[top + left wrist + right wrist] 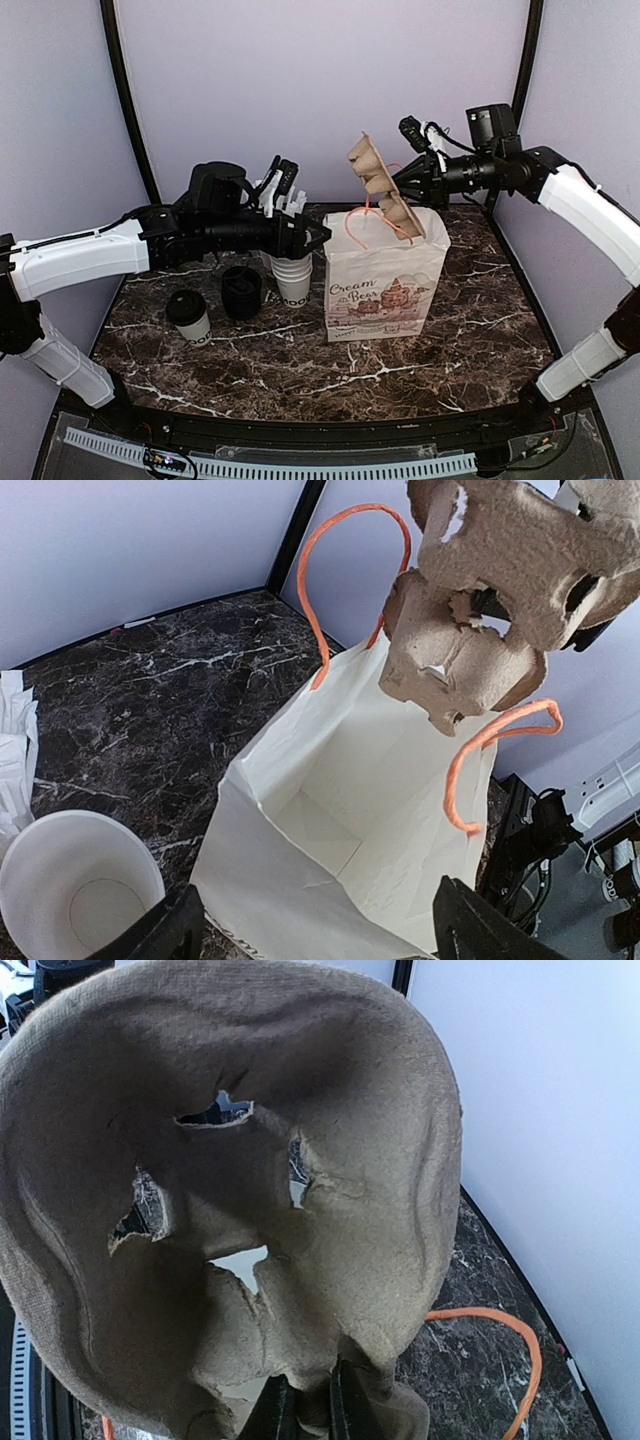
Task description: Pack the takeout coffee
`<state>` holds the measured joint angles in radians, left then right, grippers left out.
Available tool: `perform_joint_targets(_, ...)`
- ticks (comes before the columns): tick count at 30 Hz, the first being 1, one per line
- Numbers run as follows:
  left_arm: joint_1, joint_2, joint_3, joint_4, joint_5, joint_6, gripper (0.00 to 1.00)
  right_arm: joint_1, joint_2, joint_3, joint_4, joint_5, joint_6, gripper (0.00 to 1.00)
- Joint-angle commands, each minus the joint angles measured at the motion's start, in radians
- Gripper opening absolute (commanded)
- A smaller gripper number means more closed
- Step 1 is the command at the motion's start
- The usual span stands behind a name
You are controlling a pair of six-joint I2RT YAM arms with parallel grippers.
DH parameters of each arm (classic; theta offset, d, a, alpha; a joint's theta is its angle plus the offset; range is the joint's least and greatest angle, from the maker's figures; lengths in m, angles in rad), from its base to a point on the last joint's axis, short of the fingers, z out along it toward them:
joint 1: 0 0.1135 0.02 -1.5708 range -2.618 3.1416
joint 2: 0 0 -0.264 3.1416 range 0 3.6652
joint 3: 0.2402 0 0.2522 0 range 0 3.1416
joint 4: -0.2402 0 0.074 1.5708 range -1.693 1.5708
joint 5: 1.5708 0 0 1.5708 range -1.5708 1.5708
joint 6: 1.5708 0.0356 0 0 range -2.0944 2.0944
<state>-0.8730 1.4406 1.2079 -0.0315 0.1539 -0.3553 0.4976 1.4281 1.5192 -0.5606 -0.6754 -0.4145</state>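
Just over open bag, cup carrier in right hand.

The paper bag gapes open, yet the cardboard tray hangs tilted over its mouth between the orange handles; the left gripper crowds the bag's left edge, cups just beside
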Motion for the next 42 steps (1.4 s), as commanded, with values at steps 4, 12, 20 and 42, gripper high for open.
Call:
perform_joint_targets(4,0.004,-0.017,-0.018,0.082,0.054,-0.023,0.82,0.011,-0.012,-0.046,0.033,0.031,-0.015,0.10)
perform_joint_targets(12,0.006,0.053,0.036,0.083,0.068,-0.075,0.81,0.017,-0.018,-0.073,-0.004,0.069,-0.031,0.10)
perform_joint_targets(20,0.005,0.120,0.062,0.095,0.088,-0.124,0.80,0.050,-0.027,-0.095,-0.081,0.141,-0.088,0.10)
perform_joint_targets(42,0.006,-0.005,-0.053,0.259,0.137,-0.108,0.84,0.091,-0.015,-0.190,-0.113,0.264,-0.063,0.08)
